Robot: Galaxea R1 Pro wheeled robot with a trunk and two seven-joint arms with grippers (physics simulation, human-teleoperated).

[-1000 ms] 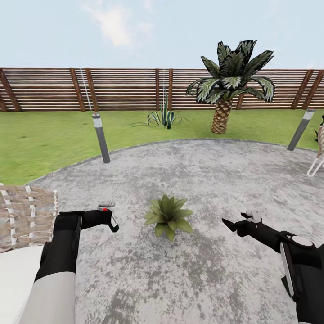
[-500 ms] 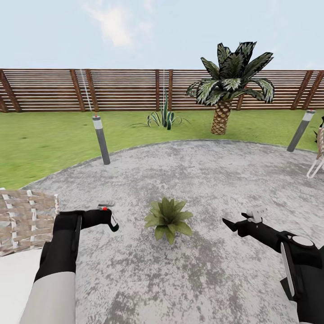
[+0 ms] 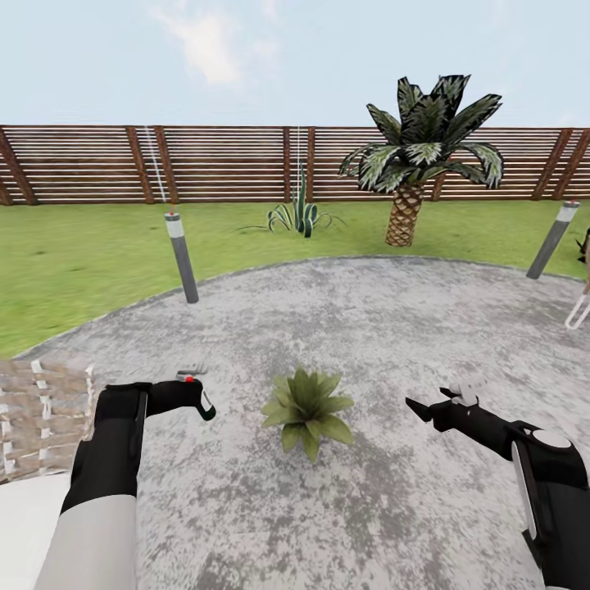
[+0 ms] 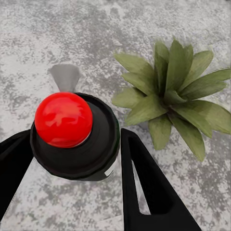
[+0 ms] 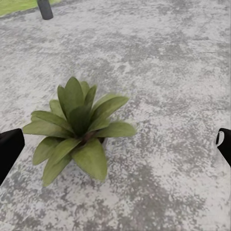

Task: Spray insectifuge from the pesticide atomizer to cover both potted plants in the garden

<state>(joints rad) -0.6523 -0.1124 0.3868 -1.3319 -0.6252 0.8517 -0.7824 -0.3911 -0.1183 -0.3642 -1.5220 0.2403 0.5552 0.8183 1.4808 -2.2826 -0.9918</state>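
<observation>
In the head view my left gripper (image 3: 197, 399) is shut on the pesticide atomizer (image 3: 201, 398), a dark bottle with a red button, held upright over the grey paving. The left wrist view looks down on its red button (image 4: 63, 119) and dark cap (image 4: 74, 137), with a black finger (image 4: 144, 183) on either side. One potted plant (image 3: 307, 406), a low green rosette, sits on the paving between my arms, just right of the atomizer (image 4: 173, 96). My right gripper (image 3: 434, 401) hangs open and empty to the plant's right. The plant (image 5: 77, 127) lies ahead of the right gripper's spread fingers (image 5: 9, 149).
A wicker seat (image 3: 41, 414) stands close at my left. Grey bollards (image 3: 182, 256) (image 3: 552, 239) mark the paving's rim, with lawn behind. A palm (image 3: 410, 164), a spiky agave (image 3: 299, 215) and the slat fence (image 3: 221, 162) stand at the back. White chair legs (image 3: 578, 311) stand at the right edge.
The whole view has crept forward: the plant sits slightly lower, and the bollards and wicker seat have slid outward. Both arms keep their pose and the left grip is unchanged.
</observation>
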